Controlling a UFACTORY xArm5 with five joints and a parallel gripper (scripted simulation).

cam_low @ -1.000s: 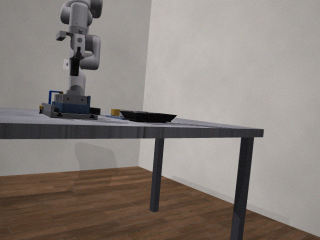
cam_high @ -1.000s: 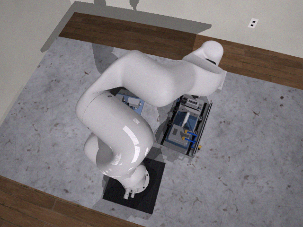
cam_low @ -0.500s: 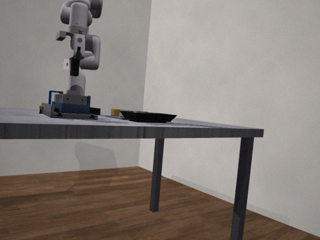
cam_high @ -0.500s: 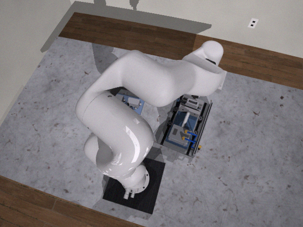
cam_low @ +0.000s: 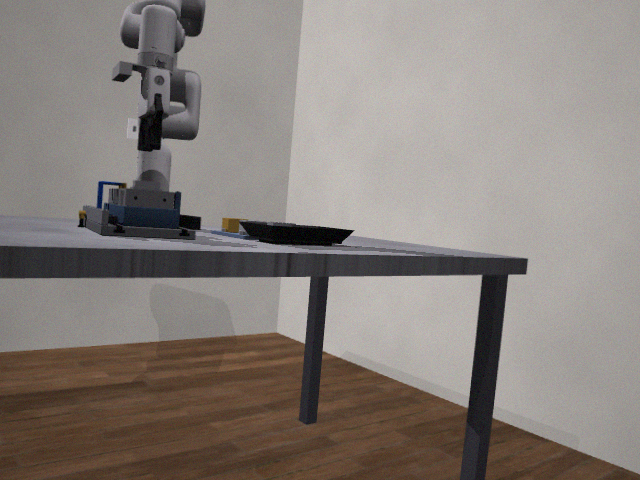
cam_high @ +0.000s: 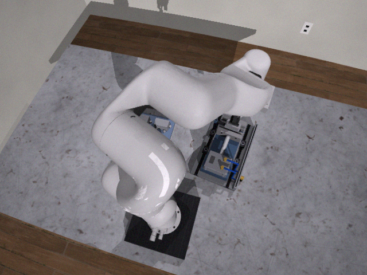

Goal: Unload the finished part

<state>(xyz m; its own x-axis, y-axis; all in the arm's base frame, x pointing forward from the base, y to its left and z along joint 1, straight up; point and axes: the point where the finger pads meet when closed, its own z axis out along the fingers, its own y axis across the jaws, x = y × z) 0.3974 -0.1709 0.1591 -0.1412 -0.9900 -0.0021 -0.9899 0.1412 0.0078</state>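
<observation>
Blocking the top view, arm (cam_high: 153,124) overhangs vise (cam_high: 222,153)

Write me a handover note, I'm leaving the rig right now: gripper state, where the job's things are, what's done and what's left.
Gripper: jaws partly open, holding nothing, hanging well above the vise.
Finished part: not yet lifted; a grey block sits in the vise, its pocket hard to make out from above.
Black outfeed tray: on the table beside the vise; its contents are hidden from the exterior view and by the arm from the top.
Done: nothing moved.
Left: descend, grasp, lift, lay the part pocket up in the tray.
</observation>
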